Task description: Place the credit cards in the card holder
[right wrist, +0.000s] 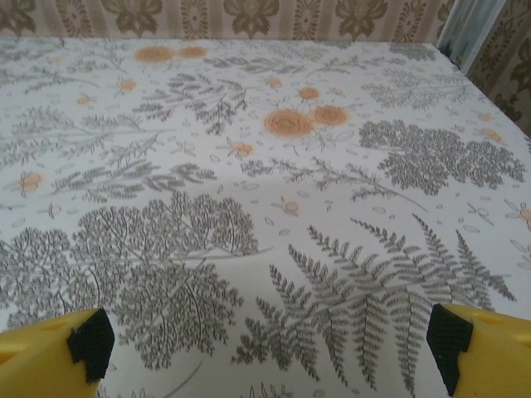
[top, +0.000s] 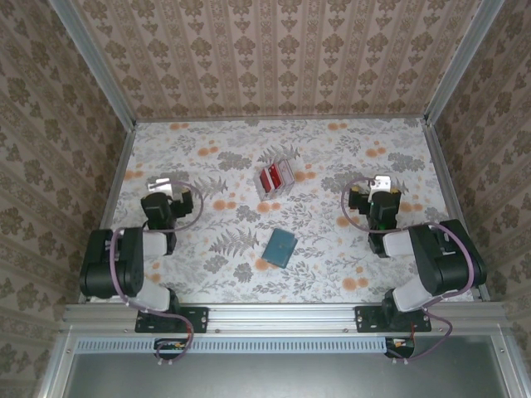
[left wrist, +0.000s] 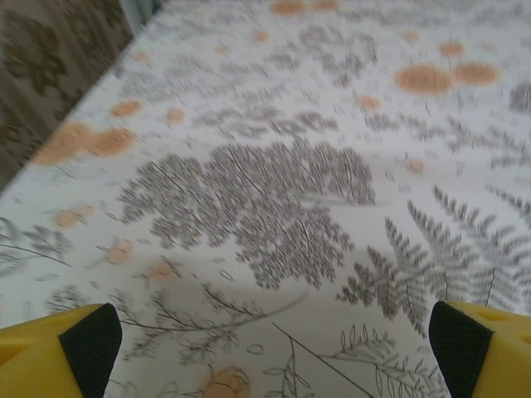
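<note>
While both arms are moving, I see the left gripper (top: 164, 186) and right gripper (top: 379, 182) spread wide, nothing between their fingers. Cards (top: 275, 177) lie in a small red cluster mid-way across the table (top: 207, 249), just far of the wallet (top: 280, 247), which looks folded shut, so I see no card in it. I'd open it flat first, pin it, then take one card by its edge.

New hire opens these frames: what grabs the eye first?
The red cards pop against the busy floral table, clustered mid-table toward the far side. The teal wallet lies apart from them, nearer the arms, apparently closed. The left claw and the right claw hang open and empty over bare tabletop, one on each side.
</note>
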Tool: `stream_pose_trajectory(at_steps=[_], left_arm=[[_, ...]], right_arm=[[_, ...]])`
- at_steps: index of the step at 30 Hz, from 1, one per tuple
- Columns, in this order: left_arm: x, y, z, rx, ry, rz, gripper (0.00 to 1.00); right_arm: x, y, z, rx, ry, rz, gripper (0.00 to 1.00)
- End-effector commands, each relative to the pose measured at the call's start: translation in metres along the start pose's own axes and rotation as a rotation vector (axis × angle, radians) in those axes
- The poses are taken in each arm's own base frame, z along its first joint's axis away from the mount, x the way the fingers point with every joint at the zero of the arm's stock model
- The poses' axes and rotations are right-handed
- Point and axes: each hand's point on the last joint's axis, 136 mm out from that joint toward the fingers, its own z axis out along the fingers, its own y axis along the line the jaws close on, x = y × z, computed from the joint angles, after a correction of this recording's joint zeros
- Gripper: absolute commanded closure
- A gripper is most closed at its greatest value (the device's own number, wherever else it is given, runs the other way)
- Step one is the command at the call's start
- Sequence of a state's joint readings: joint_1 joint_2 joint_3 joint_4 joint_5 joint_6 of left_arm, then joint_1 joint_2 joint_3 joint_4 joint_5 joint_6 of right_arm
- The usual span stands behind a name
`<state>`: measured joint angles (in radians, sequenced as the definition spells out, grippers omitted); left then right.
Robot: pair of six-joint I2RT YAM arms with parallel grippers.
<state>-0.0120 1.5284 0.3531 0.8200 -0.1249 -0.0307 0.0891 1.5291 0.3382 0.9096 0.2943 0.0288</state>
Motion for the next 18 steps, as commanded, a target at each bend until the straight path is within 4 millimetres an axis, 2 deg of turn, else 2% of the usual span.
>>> stream_pose_trajectory(at_steps=[1,18], left_arm=[[-0.0316,-0.0101,0.0037,0.031,-0.090,0.058,0.00],[-0.0310,-0.0147,0.0040,0.045,-0.088,0.072,0.00]], right_arm=[[-0.0179,0.0006,0.0074,-0.021,-0.034,0.030,0.00],[-0.0179,-0.0017,0.0086,-0.026,-0.026,0.045,0.00]])
